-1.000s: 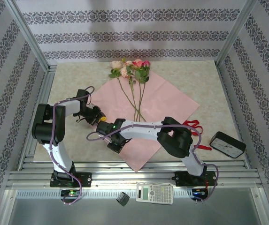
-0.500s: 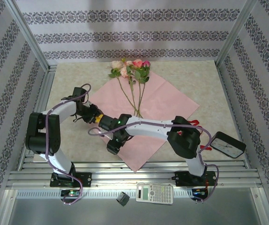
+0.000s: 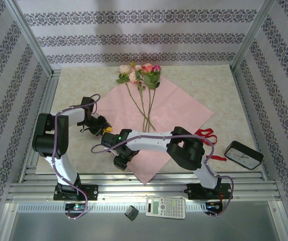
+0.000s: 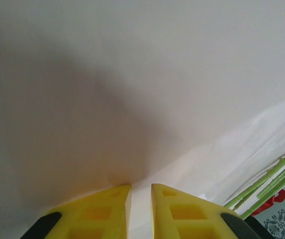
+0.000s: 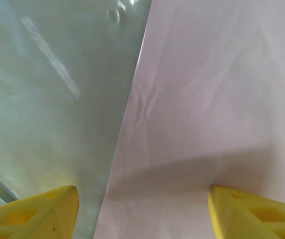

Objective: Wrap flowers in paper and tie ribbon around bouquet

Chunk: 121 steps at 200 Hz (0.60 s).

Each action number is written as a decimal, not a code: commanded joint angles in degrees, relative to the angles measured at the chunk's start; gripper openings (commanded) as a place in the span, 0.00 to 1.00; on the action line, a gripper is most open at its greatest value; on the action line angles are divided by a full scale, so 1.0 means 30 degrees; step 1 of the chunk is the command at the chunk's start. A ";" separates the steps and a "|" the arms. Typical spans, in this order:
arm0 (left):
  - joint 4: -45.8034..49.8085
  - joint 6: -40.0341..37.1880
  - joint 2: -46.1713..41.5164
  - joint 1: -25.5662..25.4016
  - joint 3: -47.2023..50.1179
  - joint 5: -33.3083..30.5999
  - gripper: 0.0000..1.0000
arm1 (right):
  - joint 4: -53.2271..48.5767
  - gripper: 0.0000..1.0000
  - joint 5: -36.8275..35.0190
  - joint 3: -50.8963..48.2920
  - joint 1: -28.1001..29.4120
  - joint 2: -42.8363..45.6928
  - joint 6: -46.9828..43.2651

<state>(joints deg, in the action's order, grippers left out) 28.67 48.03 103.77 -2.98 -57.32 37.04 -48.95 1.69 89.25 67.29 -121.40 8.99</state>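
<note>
We note: R gripper (image 5: 142, 199) open, astride near-left edge of paper (image 5: 207, 99); L gripper (image 4: 141, 191) nearly closed, fingers still apart at its left edge; flowers (image 3: 138, 75) lie to their right.

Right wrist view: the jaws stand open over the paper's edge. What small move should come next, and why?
Probably lower the right gripper and close it on the paper. Its open jaws straddle the paper's edge, table on one side, sheet on the other, while the left gripper is at that side too, its fingers still apart. Two grips would let the sheet fold over the flowers.
</note>
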 commanded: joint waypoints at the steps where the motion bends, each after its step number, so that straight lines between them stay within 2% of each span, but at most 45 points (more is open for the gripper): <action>1: -0.0125 -0.0598 0.0824 0.0118 -0.0217 -0.0801 0.18 | -0.0097 0.64 -0.1160 -0.0511 0.0168 -0.0376 0.0086; 32: 0.0023 -0.0682 0.0954 0.0117 -0.0447 -0.0791 0.18 | 0.0051 0.56 -0.1343 -0.0648 0.0075 -0.0800 0.0058; 71: 0.0163 -0.0745 0.1072 0.0145 -0.0695 -0.0832 0.18 | 0.0349 0.33 -0.0833 -0.0802 -0.0239 -0.0640 -0.0112; 85: 0.0215 -0.0774 0.1097 0.0145 -0.0756 -0.0831 0.18 | 0.0314 0.28 -0.0378 -0.0615 -0.0507 -0.0490 -0.0260; 121: 0.0826 -0.0601 0.0486 0.0125 -0.1125 -0.1097 0.19 | -0.0250 0.23 0.2979 0.0170 -0.1405 -0.0187 -0.1140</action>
<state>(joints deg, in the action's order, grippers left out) 29.54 46.89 105.27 -2.98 -59.40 37.45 -46.94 4.08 88.88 65.39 -121.40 7.97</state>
